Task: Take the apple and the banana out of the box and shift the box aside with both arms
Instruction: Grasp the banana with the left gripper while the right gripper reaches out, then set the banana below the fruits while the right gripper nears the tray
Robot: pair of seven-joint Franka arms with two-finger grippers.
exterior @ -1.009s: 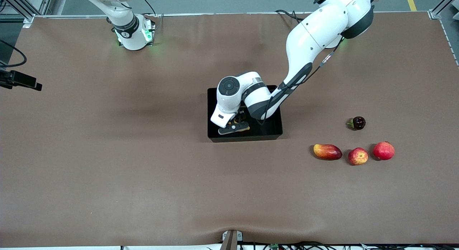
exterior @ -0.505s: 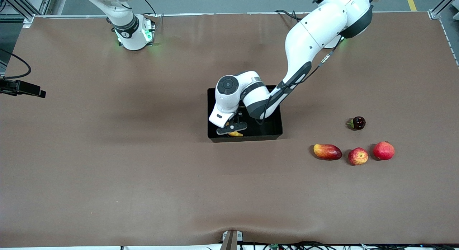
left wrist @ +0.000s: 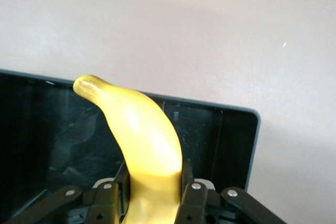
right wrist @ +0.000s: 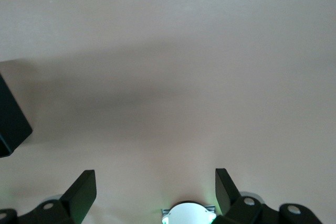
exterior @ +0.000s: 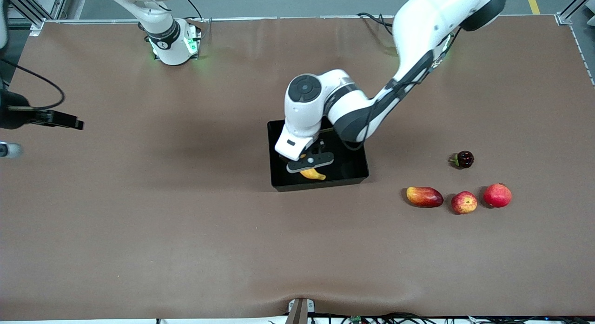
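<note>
Just 1 banana (exterior: 313, 175), 1 box (exterior: 355, 171), 1 apple (exterior: 464, 202), 3 other fruits.

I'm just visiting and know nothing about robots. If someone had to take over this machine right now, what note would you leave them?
Left gripper: shut on the banana, lifted over the box.
Right gripper: open, holding nothing, over bare table toward the right arm's end; that arm is moving in toward the box.
Apple: already out, on the table toward the left arm's end, between a mango and a larger red fruit; a small dark fruit lies farther from the front camera.
Done: apple out, banana gripped.
Left: set the banana on the table, then move the box aside with both arms.
</note>
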